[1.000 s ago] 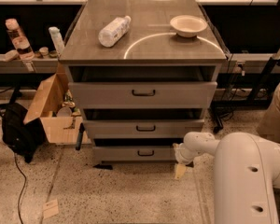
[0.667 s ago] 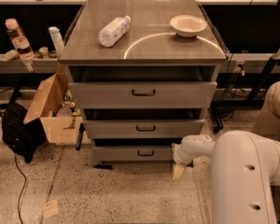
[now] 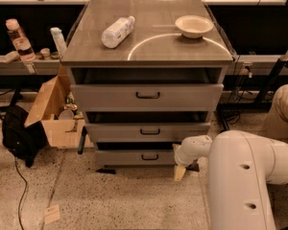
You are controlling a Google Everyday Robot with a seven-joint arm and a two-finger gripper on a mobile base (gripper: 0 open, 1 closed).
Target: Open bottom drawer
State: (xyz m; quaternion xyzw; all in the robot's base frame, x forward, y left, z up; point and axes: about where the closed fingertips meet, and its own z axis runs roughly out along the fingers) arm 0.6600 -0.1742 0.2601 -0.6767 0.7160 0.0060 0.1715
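The bottom drawer [image 3: 134, 157] is the lowest of three grey drawers in the cabinet [image 3: 149, 47]. It has a low flat front and a small black bar handle [image 3: 150, 156]. Its front stands slightly out, with a dark gap above it. My gripper [image 3: 179, 171] hangs at the end of my white arm [image 3: 240, 176], low near the floor, right beside the drawer's right end. It is to the right of the handle, not on it.
The middle drawer [image 3: 149, 131] and top drawer [image 3: 148, 96] also stand slightly out. A plastic bottle [image 3: 117, 31] and a bowl [image 3: 194, 26] lie on the cabinet top. An open cardboard box [image 3: 53, 111] and a black bag [image 3: 19, 134] sit on the floor at left.
My gripper has shifted slightly left, closer to the bottom drawer's right end. The drawers look unchanged.
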